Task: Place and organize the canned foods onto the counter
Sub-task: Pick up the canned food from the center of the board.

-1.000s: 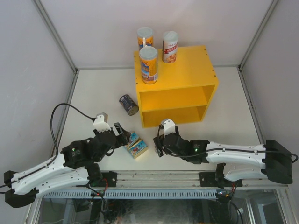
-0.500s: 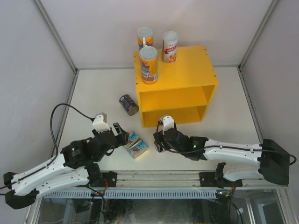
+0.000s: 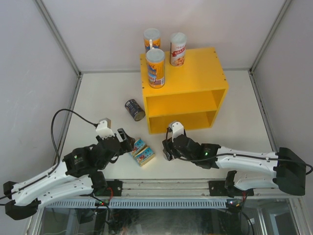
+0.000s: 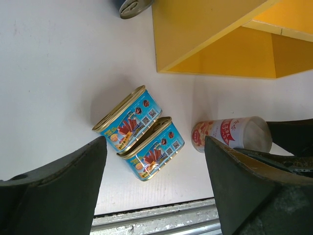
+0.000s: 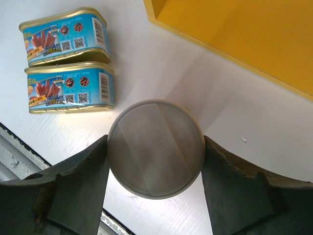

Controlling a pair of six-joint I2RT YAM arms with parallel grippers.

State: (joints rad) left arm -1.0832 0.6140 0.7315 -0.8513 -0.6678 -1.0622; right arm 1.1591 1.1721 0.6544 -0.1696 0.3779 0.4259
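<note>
From above, a tall tube (image 3: 155, 68), a second tall tube (image 3: 151, 40) and a white-pink tube (image 3: 178, 49) stood atop the yellow counter (image 3: 195, 73). The steel can (image 3: 135, 109) lay on the table (image 3: 98, 93) beside it.

In the left wrist view, the left gripper (image 4: 155, 144) was spread wide and empty, with the blue tins (image 4: 128, 119) beyond it.

In the right wrist view, the right gripper (image 5: 155, 147) was clamped on the other white-pink tube (image 5: 155, 161), which lay before the counter.

Top view: high, behind robot, looking down. Both wrist views: close, facing bench (image 4: 49, 73). All share blue tins (image 3: 142, 152).
</note>
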